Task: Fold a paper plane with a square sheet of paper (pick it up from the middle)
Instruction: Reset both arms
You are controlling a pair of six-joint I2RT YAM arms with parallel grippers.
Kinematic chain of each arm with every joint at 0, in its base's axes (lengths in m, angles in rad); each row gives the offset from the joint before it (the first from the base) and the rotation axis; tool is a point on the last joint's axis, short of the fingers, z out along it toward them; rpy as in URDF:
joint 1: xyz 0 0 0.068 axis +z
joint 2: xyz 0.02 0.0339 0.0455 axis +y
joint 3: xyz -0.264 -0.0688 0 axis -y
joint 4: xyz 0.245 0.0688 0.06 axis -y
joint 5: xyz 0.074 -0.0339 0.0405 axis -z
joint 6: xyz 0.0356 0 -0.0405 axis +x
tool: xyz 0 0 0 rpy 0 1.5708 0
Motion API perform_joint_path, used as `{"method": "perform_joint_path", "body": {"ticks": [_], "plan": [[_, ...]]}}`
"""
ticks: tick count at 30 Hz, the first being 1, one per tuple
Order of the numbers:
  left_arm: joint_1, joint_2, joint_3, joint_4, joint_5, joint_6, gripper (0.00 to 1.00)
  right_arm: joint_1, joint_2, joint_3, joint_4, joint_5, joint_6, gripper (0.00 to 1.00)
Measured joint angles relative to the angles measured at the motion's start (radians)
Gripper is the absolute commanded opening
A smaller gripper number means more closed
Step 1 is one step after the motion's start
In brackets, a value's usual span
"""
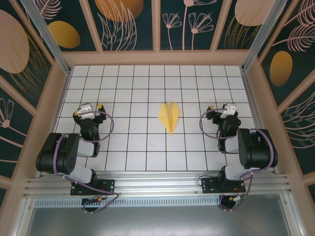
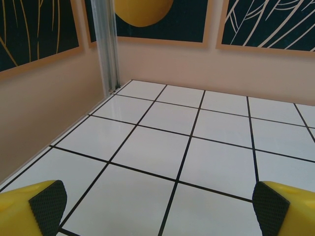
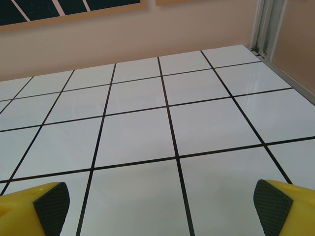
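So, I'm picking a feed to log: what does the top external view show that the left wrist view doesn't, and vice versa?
Top external: the folded paper plane lying mid-table, between the left hand and right hand. Left wrist: black textured pads on its yellow fingers, spread wide, close up. Both: the white grid table and patterned wall panels.

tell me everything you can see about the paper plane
The paper plane is a slim yellow dart of thin folded paper, a narrow triangle with a crease down its middle. It lies on the white gridded table, between the left gripper and the right gripper but apart from both. Its sharp tip points toward the near edge and its wider tail toward the far side. Only the table touches it.
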Motion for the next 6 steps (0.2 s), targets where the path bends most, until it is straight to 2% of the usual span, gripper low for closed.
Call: {"method": "perform_joint_path", "body": {"ticks": [6], "plan": [[0.000,0.000,0.000,0.000,0.000,0.000,0.98,0.000,0.000,0.000,0.000,0.000,0.000,0.99]]}}
